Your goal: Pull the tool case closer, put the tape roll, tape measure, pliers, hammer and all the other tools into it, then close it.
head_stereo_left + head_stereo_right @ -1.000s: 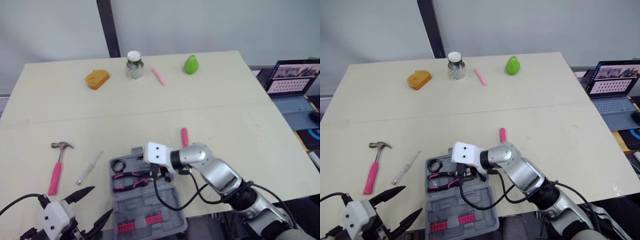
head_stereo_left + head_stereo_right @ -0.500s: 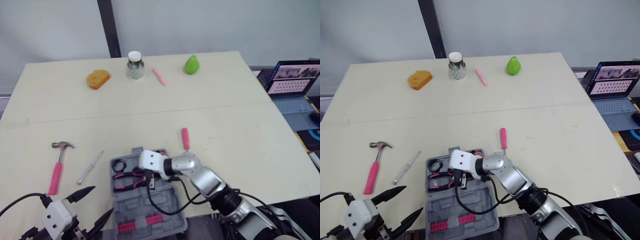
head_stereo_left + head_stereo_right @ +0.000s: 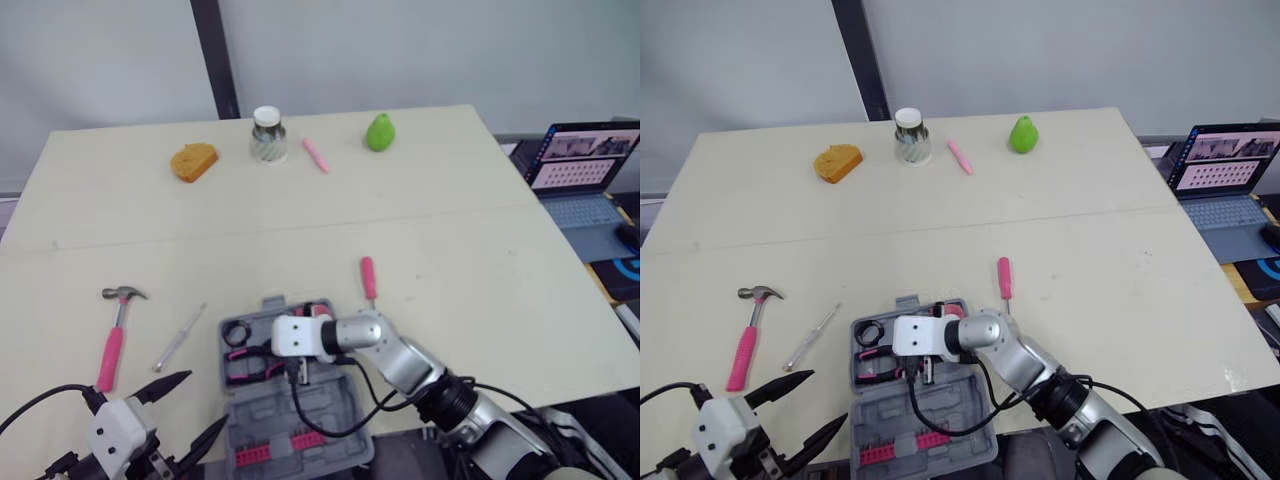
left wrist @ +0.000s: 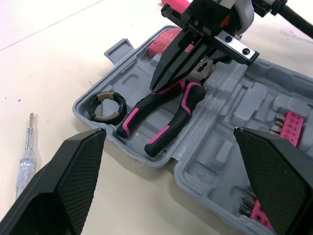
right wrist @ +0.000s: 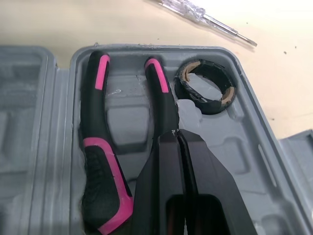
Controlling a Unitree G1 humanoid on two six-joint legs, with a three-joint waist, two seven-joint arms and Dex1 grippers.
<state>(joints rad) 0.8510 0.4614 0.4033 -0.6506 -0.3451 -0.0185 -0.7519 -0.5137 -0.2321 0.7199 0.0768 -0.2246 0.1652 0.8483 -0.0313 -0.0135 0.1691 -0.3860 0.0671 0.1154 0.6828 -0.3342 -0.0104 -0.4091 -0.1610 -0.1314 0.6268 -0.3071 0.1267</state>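
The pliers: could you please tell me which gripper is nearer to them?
Right. The right gripper is directly over the pliers in the case; the left gripper hangs apart, beside the case's left edge.

Grey case (image 4: 222, 147) open flat, black-and-pink pliers (image 4: 161, 115) and black tape roll (image 4: 104, 106) lying in its moulded half, pink-handled hammer (image 3: 115, 335) and clear screwdriver (image 3: 178, 337) lying outside, to its left.

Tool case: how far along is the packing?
Done: tool case open at the table edge, tape roll and pliers inside. In hand: right tool, shut, tip at the pliers. Remaining: hammer, clear screwdriver, pink screwdriver; case not closed.
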